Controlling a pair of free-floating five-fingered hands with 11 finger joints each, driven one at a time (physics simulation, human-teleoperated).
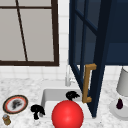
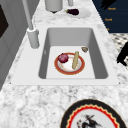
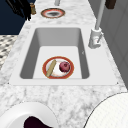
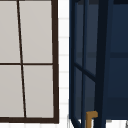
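Observation:
My left hand hangs open over the counter by the sink's left front corner, holding nothing. My right hand hovers open above the basin, just behind a big red ball. In the basin lies a red-rimmed plate carrying a red onion and a tan stick. A hand with straight fingers hangs near a small jar. Two hands show in the left side view, one at the right edge and one at the top.
A blue cabinet door with a wooden handle stands swung open over the sink's right side. The faucet is behind the basin. A patterned plate lies at left; an eggplant and white canister at right.

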